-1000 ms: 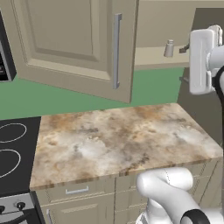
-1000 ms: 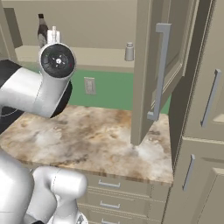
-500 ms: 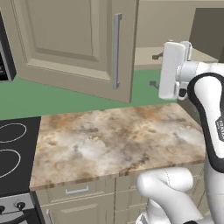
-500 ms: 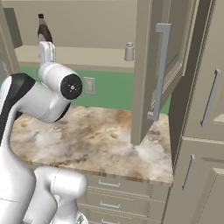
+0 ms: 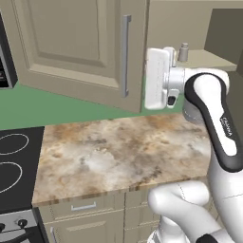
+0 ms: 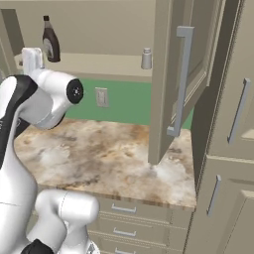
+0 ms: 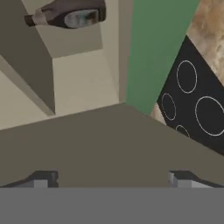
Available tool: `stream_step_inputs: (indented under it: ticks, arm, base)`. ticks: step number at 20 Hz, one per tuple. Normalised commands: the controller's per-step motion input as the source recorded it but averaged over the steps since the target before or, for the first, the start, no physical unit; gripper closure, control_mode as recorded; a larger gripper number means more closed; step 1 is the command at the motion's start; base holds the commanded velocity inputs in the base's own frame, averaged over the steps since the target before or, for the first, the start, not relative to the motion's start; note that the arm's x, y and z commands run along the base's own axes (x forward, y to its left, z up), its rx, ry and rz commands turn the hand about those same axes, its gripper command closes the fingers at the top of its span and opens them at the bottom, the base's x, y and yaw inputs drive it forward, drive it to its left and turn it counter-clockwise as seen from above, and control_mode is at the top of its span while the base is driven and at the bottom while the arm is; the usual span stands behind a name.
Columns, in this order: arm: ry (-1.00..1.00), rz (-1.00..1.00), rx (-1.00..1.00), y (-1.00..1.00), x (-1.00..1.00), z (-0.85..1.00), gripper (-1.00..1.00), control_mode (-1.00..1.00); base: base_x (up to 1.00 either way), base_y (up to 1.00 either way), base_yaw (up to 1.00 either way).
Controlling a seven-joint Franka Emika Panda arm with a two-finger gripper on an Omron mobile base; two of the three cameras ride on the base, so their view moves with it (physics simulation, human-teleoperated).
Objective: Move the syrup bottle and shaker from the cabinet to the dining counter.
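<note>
My arm has swung left toward the cabinet (image 6: 99,47); pincer (image 7: 111,178) spread apart, empty. Hand view shows syrup bottle (image 7: 70,15); right base view adds shaker (image 6: 146,58).

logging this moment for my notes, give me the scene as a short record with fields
syrup bottle: upright on the cabinet shelf, left end as the right base view shows it
shaker: upright on the same shelf, well apart from the bottle
cabinet: doors open
gripper: jaws open, holding nothing, raised beside the shelf, bottle ahead of it in the hand view
worktop: marbled, bare, under the cabinet
stove: black, next to the worktop
</note>
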Motion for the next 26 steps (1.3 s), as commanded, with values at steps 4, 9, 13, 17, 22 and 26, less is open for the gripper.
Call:
stream_step_inputs:
  ticks: [4, 9, 13, 17, 22, 26]
  arm:
    - [0.01, 0.32, 0.00, 0.89, -0.32, 0.07, -1.00, -1.00]
    - [0.00, 0.32, 0.00, 0.89, -0.81, 0.11, -1.00, -1.00]
    - [-0.13, 0.26, -0.06, 0.99, -0.98, 0.00, -1.00, -1.00]
    - [-0.13, 0.05, -0.04, 1.00, -0.31, -0.01, -1.00, -1.00]
    - [-0.08, 0.00, 0.00, 0.76, 0.16, -0.03, -1.00, -1.00]
    - [0.02, 0.00, -0.01, 0.11, 0.35, -0.04, -1.00, -1.00]
  base:
    - [0.00, 0.00, 0.00]
    - [0.00, 0.00, 0.00]
    - [0.00, 0.00, 0.00]
    - [0.00, 0.00, 0.00]
    - [0.00, 0.00, 0.00]
    - [0.00, 0.00, 0.00]
